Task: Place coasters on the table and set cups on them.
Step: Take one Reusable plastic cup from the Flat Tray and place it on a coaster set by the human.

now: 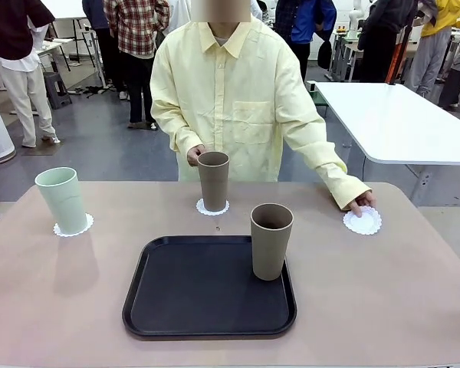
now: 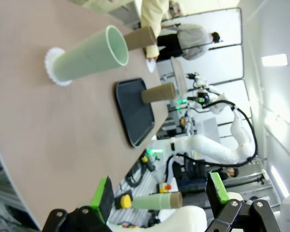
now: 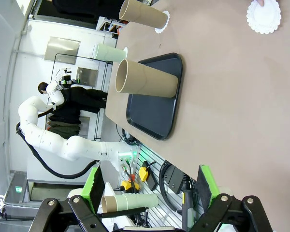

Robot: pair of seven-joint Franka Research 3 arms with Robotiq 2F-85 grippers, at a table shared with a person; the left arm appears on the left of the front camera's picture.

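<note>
Black left hand (image 2: pixel 159 186), green pads (image 2: pixel 101 198)

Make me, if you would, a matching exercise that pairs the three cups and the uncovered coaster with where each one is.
Things:
1. mint cup
2. far brown cup
3. near brown cup
4. bare coaster

Places:
a. on the black tray
b. touched by the person's hand
c. on the left coaster
d. on the middle coaster

Pairs: 1-c, 2-d, 3-a, 4-b.
</note>
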